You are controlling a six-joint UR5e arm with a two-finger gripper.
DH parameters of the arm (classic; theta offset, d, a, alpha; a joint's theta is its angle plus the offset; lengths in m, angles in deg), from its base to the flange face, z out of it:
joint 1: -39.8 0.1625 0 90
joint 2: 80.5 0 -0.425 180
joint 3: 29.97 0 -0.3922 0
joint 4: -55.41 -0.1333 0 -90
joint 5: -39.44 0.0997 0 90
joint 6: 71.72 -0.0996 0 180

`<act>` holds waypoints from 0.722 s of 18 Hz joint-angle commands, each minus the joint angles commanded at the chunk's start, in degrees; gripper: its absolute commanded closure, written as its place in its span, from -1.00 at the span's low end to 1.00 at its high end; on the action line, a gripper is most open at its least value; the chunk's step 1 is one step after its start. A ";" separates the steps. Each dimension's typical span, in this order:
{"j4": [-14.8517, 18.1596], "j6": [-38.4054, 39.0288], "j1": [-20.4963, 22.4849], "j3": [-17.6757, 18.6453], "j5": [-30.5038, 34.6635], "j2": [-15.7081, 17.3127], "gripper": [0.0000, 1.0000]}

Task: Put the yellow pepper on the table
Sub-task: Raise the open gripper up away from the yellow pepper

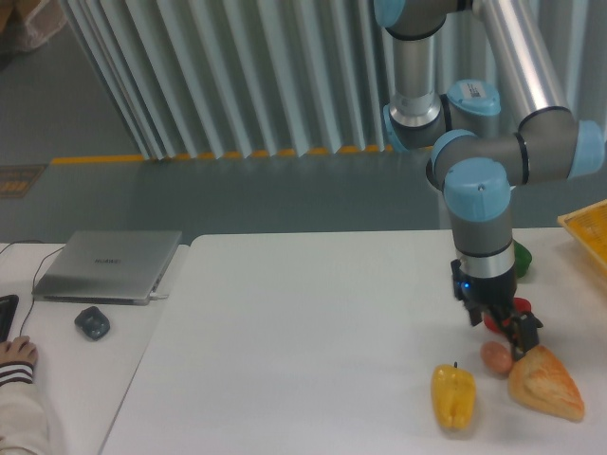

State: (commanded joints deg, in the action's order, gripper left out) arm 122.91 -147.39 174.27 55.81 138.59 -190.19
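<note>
The yellow pepper lies on the white table near the front right, stem pointing away from the camera. Nothing is touching it. My gripper hangs from the arm well above the table, to the right of the pepper and a little behind it. Its black fingers stand apart and hold nothing. A bit of the red pepper shows between and behind them.
A pinkish round item and a tan bread-like piece lie right of the yellow pepper. A green pepper sits behind the arm. A yellow tray is at the right edge. A laptop, mouse and a person's hand are on the left desk.
</note>
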 joint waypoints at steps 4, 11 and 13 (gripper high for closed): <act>7.01 -7.35 3.34 -3.07 -4.40 0.36 -1.00; 8.62 -14.50 5.10 -3.17 -5.19 1.41 -1.00; 8.62 -14.68 5.10 -3.16 -5.19 1.41 -1.00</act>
State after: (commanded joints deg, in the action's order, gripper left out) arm 131.52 -162.07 179.37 52.65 133.40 -188.78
